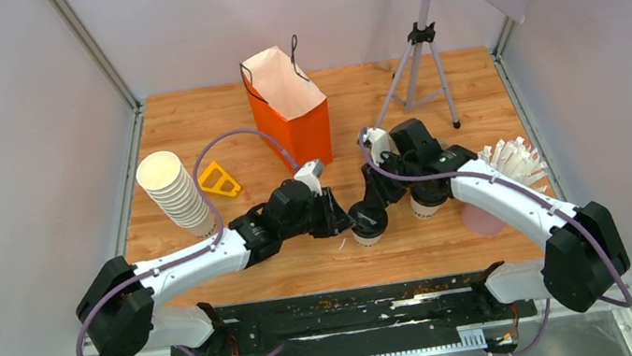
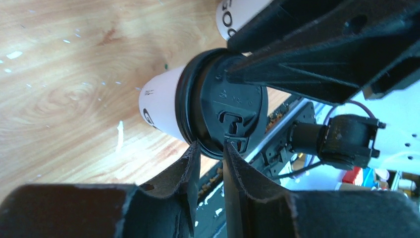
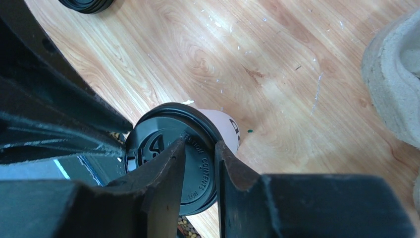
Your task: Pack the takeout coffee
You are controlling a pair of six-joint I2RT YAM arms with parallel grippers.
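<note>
The left pincer [image 2: 212, 146] is slightly open at the rim of the black lid [image 2: 233, 104] of a takeout coffee cup [image 2: 163, 106], with one fingertip on the lid's top face and the other on the rim's outer side. The right pincer [image 3: 198, 146] straddles the same rim from the opposite side; whether it clamps cannot be told. The cup is upright between both pincers, close to the near edge of the worktop [image 1: 190, 121]. A second lidded cup [image 1: 427, 202] stands just beside the right pincer, under its arm. Beyond the left pincer stands the open orange bag [image 1: 287, 107], with bare worktop between them.
</note>
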